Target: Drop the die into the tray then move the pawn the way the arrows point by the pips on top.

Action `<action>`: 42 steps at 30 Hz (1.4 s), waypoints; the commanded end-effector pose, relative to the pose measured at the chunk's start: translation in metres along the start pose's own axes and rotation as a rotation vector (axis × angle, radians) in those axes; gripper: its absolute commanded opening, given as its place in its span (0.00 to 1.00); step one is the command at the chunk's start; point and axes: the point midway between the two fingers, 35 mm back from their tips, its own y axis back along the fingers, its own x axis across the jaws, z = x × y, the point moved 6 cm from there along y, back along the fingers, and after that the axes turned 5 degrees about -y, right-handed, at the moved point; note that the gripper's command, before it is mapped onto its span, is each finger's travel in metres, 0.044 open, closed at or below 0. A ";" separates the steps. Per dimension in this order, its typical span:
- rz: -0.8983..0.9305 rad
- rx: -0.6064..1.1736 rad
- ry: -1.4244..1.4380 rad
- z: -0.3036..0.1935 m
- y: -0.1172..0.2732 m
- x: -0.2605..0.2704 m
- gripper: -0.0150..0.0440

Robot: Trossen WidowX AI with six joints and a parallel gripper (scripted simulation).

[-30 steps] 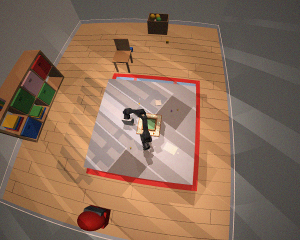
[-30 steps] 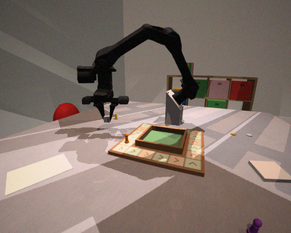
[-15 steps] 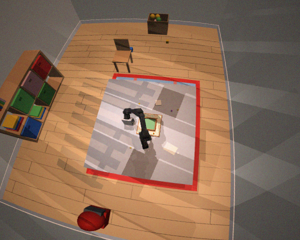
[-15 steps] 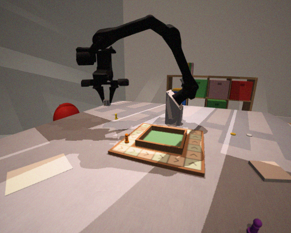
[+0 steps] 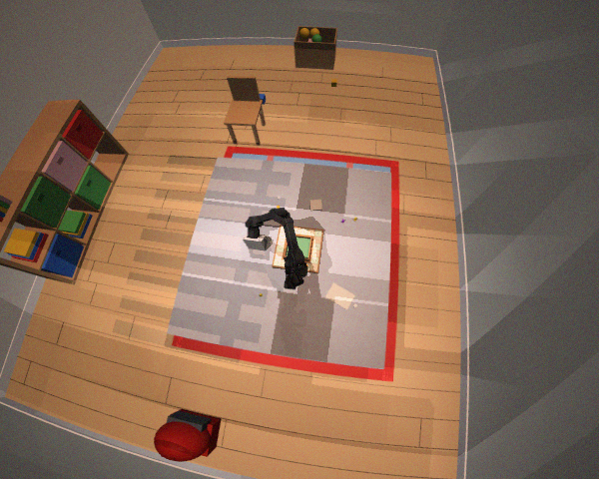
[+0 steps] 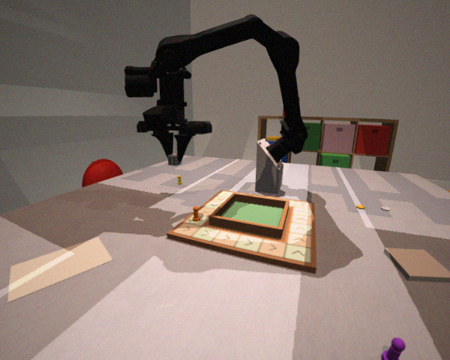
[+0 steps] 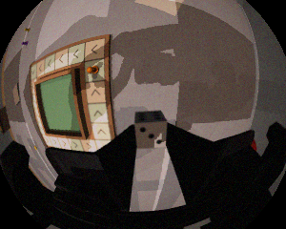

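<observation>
My gripper (image 6: 174, 157) (image 7: 149, 128) is shut on the grey die (image 6: 173, 160) (image 7: 151, 138) and holds it well above the table, off the board's pawn side. In the wrist view the die face toward the camera shows three pips in a diagonal. The board (image 5: 314, 231) (image 6: 241, 252) (image 7: 112, 95) lies flat, with arrowed squares around the dice tray (image 6: 248, 228) (image 7: 81, 102). The tray's green floor is bare. The orange pawn (image 6: 196, 214) (image 7: 92, 70) stands upright on a square beside the tray, one square from the corner.
A yellow pawn (image 5: 261, 294) (image 6: 179, 180) stands beyond the board. A purple pawn (image 5: 342, 221) (image 6: 394, 349) stands on the other side. A flat pale sheet (image 5: 339, 295) (image 6: 58, 267), a tan square tile (image 5: 315, 205) (image 6: 421, 265) and small discs, one yellow (image 6: 360, 206), lie around the board.
</observation>
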 end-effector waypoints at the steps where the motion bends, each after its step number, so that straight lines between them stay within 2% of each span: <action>1: -0.002 -0.005 -0.103 0.004 0.000 0.015 0.25; 21: -0.001 -0.009 -0.661 0.014 -0.008 0.090 0.25; 42: 0.013 0.002 -1.242 0.003 -0.025 0.164 0.25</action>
